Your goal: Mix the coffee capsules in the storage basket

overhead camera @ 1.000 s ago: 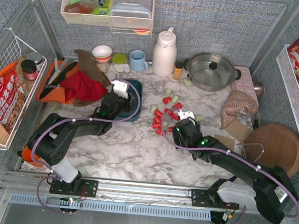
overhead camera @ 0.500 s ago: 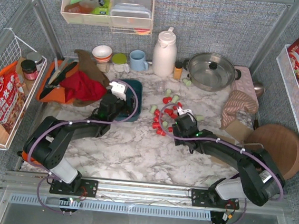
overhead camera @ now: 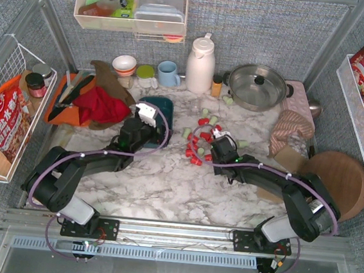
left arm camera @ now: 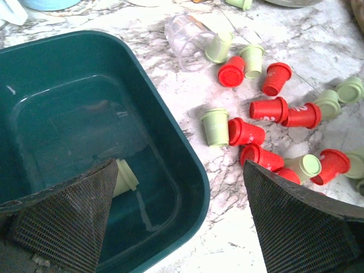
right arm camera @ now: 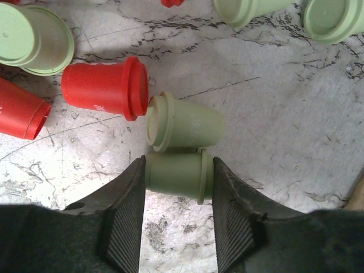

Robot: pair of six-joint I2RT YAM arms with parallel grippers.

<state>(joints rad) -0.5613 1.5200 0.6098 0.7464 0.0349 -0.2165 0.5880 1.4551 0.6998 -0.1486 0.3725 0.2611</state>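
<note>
The dark teal storage basket holds one mint green capsule, half hidden behind my left finger. My left gripper hangs open over the basket's near right corner, holding nothing. Red and mint coffee capsules lie scattered on the marble to the right of the basket. My right gripper is down at this pile, shut end to end on a mint capsule lying on its side. Another mint capsule touches it, and a red one lies just beyond.
A clear plastic cup lies on its side beyond the basket. An orange tray with a red cloth sits to the left. Mugs, a white thermos and a pot line the back. A striped cloth and round board are at right.
My right arm has lowered into the capsule pile and its jaws have closed round a mint capsule. My left gripper has stayed over the basket, shifting slightly right.
</note>
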